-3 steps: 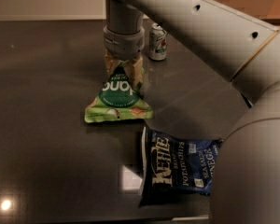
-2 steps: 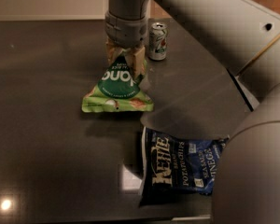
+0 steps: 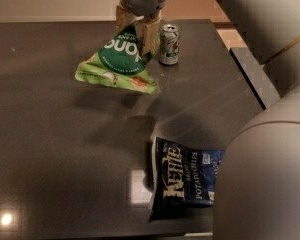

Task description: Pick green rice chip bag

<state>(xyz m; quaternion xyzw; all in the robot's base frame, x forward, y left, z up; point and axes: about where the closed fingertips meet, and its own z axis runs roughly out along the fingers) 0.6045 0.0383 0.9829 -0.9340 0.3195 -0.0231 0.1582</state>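
The green rice chip bag (image 3: 119, 63) is a light-green pouch with a dark green circle and white letters. It hangs in the air above the dark table (image 3: 50, 134), upside down and tilted, with its shadow on the surface below. My gripper (image 3: 136, 26) is at the top middle of the camera view. It is shut on the bag's upper end, with a tan finger on each side of it.
A green and silver drink can (image 3: 169, 44) stands just right of the gripper. A dark blue Kettle potato chip bag (image 3: 182, 181) lies near the table's front edge. My arm fills the right side (image 3: 270, 174). The table's right edge runs past the can.
The gripper has risen with the green bag in it. The bag has come off the table and now hangs above it. The can and the blue bag have not moved.
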